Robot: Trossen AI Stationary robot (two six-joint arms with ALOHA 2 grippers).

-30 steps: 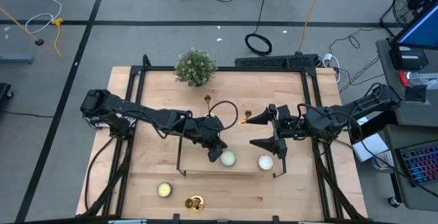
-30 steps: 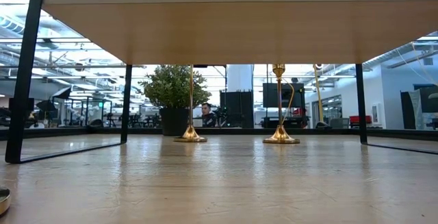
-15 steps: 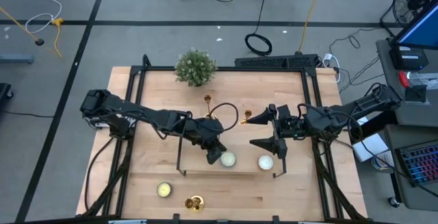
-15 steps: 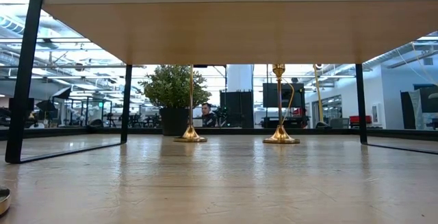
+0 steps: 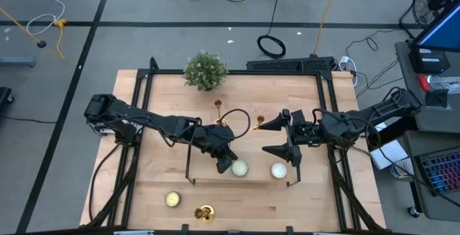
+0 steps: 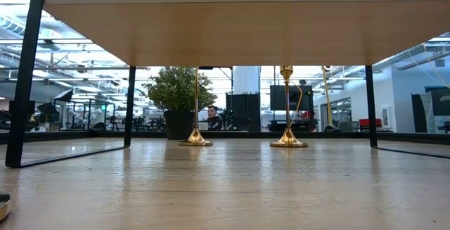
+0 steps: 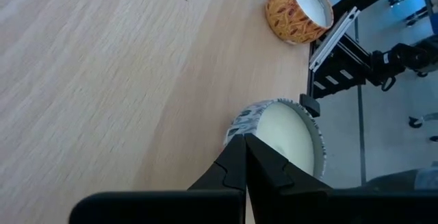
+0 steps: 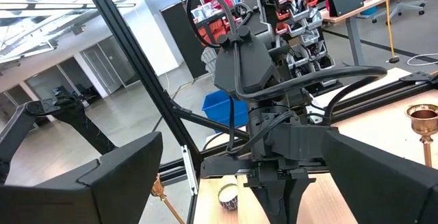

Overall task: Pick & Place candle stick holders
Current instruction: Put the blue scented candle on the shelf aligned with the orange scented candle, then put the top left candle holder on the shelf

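Gold candle stick holders [image 5: 218, 104] stand at twelve o'clock; a third [image 5: 204, 212] at six; left gripper [image 5: 227, 162] pressed shut mid-table; right gripper [image 5: 280, 137] spread empty; approach pending; next: reach.

I count three gold candle stick holders. Two stand upright on the desk beyond the small raised shelf: the left candlestick [image 6: 195, 140], with a thin straight stem and round flared base, sits near the potted plant; the right candlestick [image 6: 287, 140] shows a small cup atop its stem. The third candlestick [image 5: 204, 212] sits at the desk's front edge, well apart from them.
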